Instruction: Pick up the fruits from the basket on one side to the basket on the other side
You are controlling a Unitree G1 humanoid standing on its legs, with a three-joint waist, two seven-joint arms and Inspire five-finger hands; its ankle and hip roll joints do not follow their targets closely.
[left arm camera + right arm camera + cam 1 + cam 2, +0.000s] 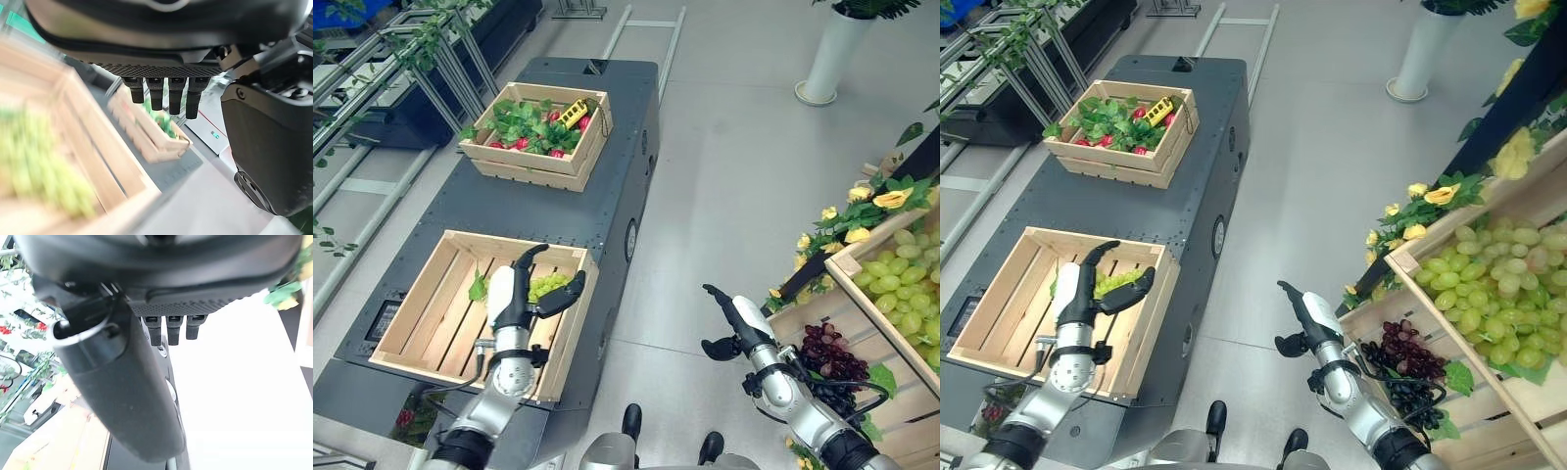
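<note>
Above the near wooden crate (431, 323) on the dark desk (626, 186), the left robot hand (514, 294) hovers with fingers extended and thumb spread wide, holding nothing. Beneath and just beyond it, a bunch of green grapes (548, 285) lies on the crate's slatted floor against the far wall, with a green leaf (478, 287) beside it. The left wrist view shows the hand's fingertips (166, 100) straight and free, the grapes a pale green blur below them inside the crate.

Farther along the desk, well apart from the near crate, stands a second wooden crate (533, 164) filled with leafy greens, red fruit (521, 143) and a small yellow object (572, 114).

The right robot hand (736, 315) is held over the grey floor (744, 176) between the desk and the display stand at the robot's right, fingers stretched out and thumb apart, empty. Its wrist view confirms the fingers (168, 330) are uncurled, with nothing between them.

On the stand, a lower crate (1371, 328) holds dark purple grapes (1400, 352), just beside the right forearm, while an upper crate (1435, 235) is heaped with green grapes (1498, 284). Yellow flowers (1442, 194) and green foliage trim the stand's edge. A white planter (827, 54) stands on the floor in the background.
</note>
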